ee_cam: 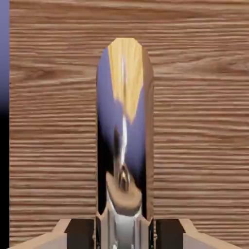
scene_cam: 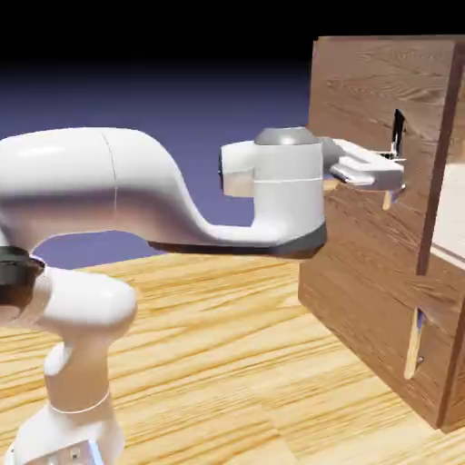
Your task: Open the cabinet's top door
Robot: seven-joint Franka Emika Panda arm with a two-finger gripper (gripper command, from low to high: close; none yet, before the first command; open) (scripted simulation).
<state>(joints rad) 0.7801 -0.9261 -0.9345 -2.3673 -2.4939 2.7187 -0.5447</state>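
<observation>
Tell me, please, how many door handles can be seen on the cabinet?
2: the top door's handle, with the gripper at it, and the lower door's handle near the cabinet's bottom. None appears hidden.

The white arm (scene_cam: 109, 195) rises from its base at the table's near corner, bends at a rounded elbow, and reaches level toward the exterior view's right. The wrist (scene_cam: 289, 186) is held horizontal. The gripper (scene_cam: 392, 173) has its fingers (ee_cam: 104, 228) apart, with the door handle between them.
</observation>
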